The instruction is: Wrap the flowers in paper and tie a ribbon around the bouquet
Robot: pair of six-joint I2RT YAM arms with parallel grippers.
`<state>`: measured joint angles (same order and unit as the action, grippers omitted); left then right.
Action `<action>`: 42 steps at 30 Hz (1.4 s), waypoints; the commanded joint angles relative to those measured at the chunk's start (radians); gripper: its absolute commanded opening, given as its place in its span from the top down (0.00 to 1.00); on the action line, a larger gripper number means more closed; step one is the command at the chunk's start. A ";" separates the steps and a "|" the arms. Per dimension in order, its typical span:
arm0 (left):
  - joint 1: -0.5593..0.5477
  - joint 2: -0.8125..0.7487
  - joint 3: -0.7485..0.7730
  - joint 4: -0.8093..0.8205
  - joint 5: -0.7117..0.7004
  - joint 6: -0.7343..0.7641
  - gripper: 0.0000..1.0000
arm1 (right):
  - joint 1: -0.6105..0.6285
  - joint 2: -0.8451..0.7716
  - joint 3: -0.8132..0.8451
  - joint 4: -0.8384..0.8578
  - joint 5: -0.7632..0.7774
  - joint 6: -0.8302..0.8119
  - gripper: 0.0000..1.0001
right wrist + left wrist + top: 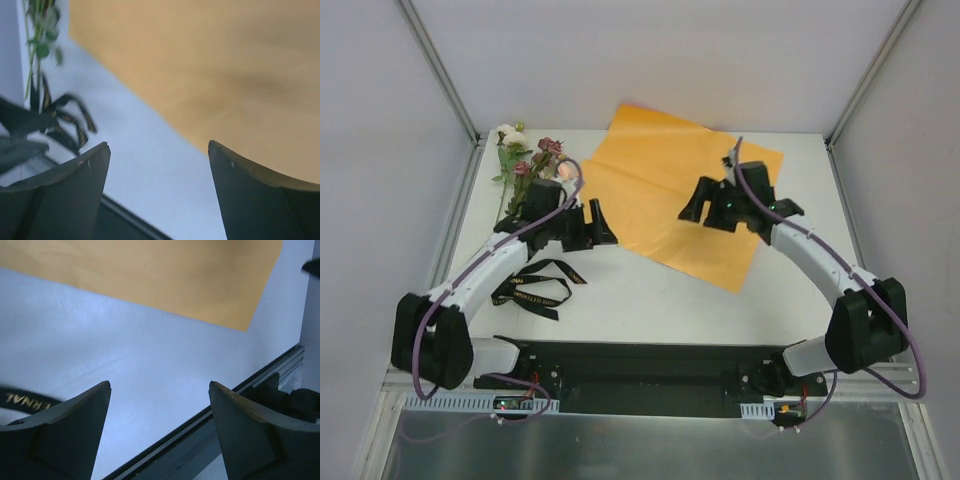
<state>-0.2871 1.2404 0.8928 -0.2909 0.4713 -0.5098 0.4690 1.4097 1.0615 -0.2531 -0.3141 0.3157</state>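
Over the paper (690, 195), the right hand (705, 208) hangs released and empty, the left hand (590, 228) likewise beside it; pinching the flat sheet could crease or skid it

The paper (665, 175), flat on the table (650, 295), is being overhung at its middle by the right gripper (705, 212), jaws apart, while the left gripper (588, 228) is being held, jaws apart, just beside the sheet's left edge. The flowers (525, 158) at the far-left corner are being partly covered by the left arm (470, 275), and the ribbon (535, 287), in loose loops, is being flanked by that arm.
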 commanded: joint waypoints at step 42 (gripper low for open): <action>-0.202 0.749 0.589 0.006 -0.008 0.158 0.40 | -0.471 -0.016 -0.232 -0.145 0.110 -0.175 0.42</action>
<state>-0.4961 2.0792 1.4631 -0.2592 0.4442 -0.4339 -0.0177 1.2480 0.6544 -0.3721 -0.1684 0.1940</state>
